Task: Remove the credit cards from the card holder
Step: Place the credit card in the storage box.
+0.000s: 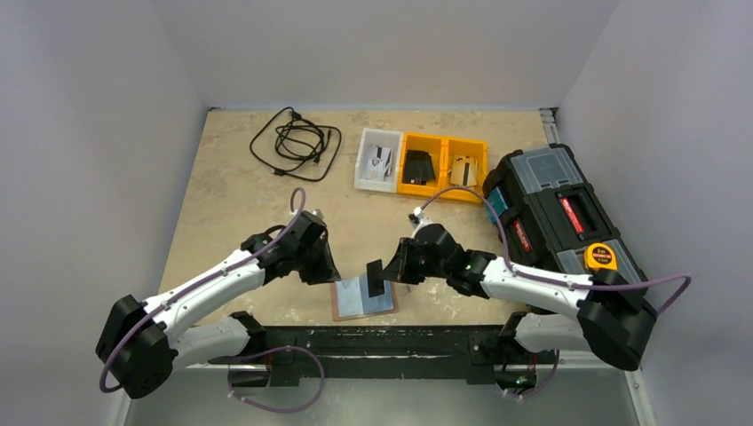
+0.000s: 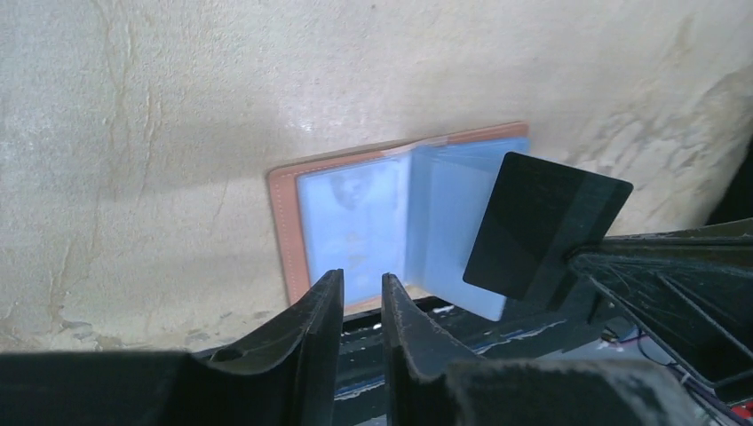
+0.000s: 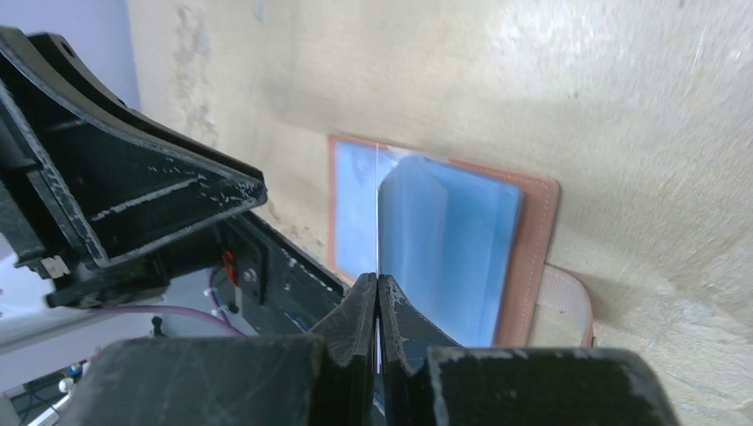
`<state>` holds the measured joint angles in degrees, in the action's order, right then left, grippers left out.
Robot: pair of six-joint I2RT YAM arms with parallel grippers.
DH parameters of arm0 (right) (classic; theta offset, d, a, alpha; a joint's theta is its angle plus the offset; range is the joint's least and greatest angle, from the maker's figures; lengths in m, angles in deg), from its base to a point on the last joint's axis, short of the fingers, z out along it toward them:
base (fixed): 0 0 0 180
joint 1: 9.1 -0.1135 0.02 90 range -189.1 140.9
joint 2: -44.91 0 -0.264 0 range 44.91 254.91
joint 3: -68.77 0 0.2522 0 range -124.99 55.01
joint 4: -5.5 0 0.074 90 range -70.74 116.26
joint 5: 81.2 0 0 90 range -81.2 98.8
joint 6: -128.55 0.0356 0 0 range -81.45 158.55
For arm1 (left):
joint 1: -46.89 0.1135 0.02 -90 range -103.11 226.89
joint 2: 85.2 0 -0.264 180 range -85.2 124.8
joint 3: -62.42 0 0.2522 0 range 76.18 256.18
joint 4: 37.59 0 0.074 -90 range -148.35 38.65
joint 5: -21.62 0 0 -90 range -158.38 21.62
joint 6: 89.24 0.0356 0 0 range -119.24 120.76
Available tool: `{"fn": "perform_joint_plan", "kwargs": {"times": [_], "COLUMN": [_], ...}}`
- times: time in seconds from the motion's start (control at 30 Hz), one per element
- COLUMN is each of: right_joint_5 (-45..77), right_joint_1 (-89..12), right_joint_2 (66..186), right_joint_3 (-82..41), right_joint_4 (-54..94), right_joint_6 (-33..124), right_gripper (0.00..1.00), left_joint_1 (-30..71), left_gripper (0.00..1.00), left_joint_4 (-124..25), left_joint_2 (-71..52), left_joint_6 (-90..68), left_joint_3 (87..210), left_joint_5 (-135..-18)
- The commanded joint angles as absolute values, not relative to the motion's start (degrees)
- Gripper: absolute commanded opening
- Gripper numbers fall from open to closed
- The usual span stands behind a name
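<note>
The card holder lies open by the near edge of the surface. The right claw is clamped on a dark credit card just above it, and the left claw hangs a little apart, empty. The card could slip out, as only its edge looks pinched.

A beige, marbled stone-look tabletop fills the enclosure. Plain pale grey walls close it in along the far edge and both side edges. A black metal rail runs along the near edge. Soft, even light from above leaves only faint shadows.
</note>
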<state>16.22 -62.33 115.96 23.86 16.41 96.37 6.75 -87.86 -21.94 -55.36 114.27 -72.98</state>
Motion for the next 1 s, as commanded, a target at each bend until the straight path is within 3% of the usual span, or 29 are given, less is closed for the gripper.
{"fn": "perform_joint_plan", "kwargs": {"times": [0.0, 0.17, 0.23, 0.5, 0.97], "right_joint_5": [13.91, 14.46, 13.97, 10.15, 8.6], "right_joint_1": [-59.47, -51.75, -47.92, -33.54, -27.8], "right_joint_2": [112.02, 111.8, 112.59, 121.8, 151.47], "right_joint_3": [18.19, 11.84, 8.07, -8.41, -35.59], "right_joint_4": [22.54, 28.39, 31.3, 41.38, 43.98], "right_joint_6": [93.06, 87.27, 84.37, 73.54, 67.78], "right_gripper": [0.0, 0.0, 0.0, 0.0, 0.0], "left_joint_1": [7.01, 6.98, 7.0, 6.97, 7.02], "left_gripper": [0.27, 0.47, 0.51, 0.52, 0.52], "left_joint_4": [-92.82, -95.23, -96.04, -98.06, -99.32], "left_joint_2": [-26.0, -29.55, -30.7, -34.65, -37.68], "left_joint_6": [-53.07, -52.44, -52.18, -51.55, -51.36], "left_joint_3": [117.86, 118.17, 118.2, 117.85, 117.26], "left_joint_5": [-70.44, -69.58, -69.34, -69.32, -70.49]}}
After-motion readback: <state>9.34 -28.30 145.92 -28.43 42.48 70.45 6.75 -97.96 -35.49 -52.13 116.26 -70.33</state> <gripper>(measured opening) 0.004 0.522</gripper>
